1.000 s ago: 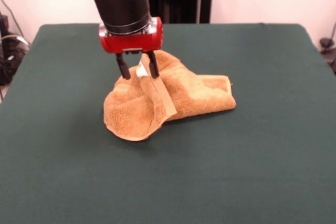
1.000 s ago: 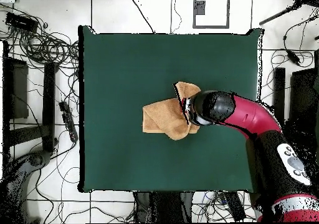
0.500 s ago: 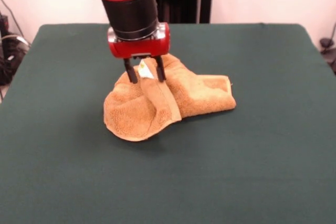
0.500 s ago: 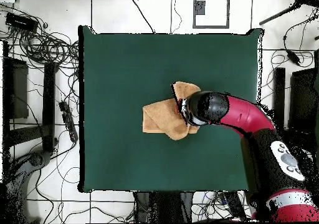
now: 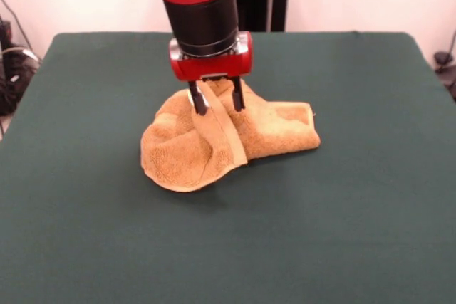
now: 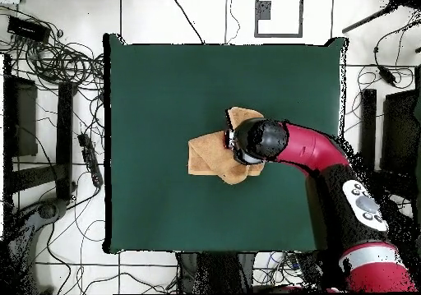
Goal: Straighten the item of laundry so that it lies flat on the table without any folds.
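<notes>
Front view: crumpled towel (image 5: 214, 140) stretches left-right across table (image 5: 356, 211).

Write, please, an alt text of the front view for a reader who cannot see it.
A red and black robot arm reaches down from above, its open gripper with two dark fingers at the top of a crumpled orange-tan towel. The towel lies bunched and folded, a pale stripe band running across it, near the middle of a dark green table.
</notes>
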Available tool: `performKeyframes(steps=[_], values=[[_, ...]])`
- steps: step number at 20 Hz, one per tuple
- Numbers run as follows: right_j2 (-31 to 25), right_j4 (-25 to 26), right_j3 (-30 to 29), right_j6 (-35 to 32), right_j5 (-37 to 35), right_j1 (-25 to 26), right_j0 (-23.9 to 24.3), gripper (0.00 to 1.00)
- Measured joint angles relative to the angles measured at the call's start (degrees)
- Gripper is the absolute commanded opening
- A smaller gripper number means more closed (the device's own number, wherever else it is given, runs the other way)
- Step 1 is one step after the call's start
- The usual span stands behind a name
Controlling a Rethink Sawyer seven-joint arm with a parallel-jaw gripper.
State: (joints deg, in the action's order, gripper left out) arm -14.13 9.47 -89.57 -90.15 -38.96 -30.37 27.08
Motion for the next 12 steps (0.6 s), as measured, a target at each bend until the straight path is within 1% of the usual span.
performKeyframes(steps=[4, 7, 12], values=[[0.2, 0.2, 0.0, 0.0, 0.1, 0.0, -0.4, 1.00], [1.4, 1.1, 0.5, 0.0, 1.2, 0.8, -1.9, 1.00], [5.1, 5.2, 2.4, 0.0, 4.8, 3.3, -6.3, 1.00]])
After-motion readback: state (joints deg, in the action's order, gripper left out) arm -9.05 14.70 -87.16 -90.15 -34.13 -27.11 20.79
